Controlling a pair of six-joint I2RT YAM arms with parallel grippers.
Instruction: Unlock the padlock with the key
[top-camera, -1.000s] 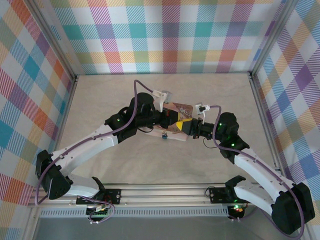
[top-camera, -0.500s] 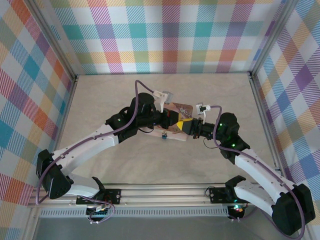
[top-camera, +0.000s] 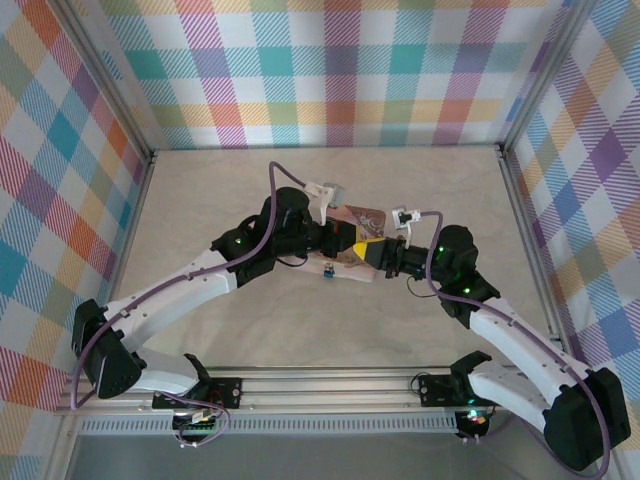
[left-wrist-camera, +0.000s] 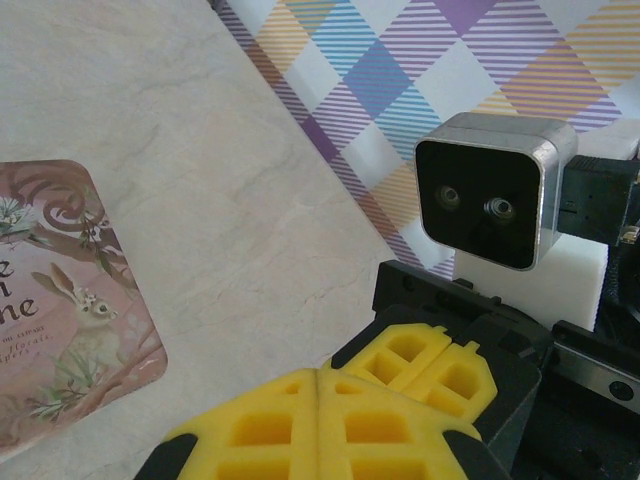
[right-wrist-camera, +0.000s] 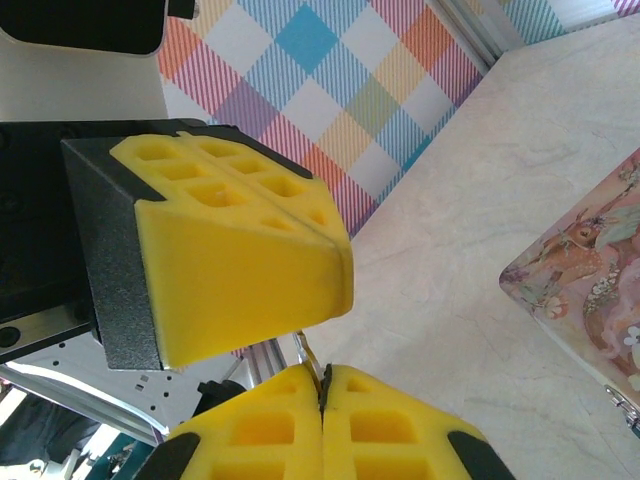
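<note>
The right gripper (right-wrist-camera: 322, 385) has its yellow pads pressed together on the key (right-wrist-camera: 309, 354). A thin sliver of the key sticks out past the tips and points toward the left gripper (right-wrist-camera: 338, 255), which is just beside it. That gripper is also closed, with nothing visible between its pads. The padlock (top-camera: 328, 270) lies at the near-left edge of the pink tin (top-camera: 367, 215), closer to the bases than both grippers and on the left arm's side. I judge that the key must swing that way.
</note>
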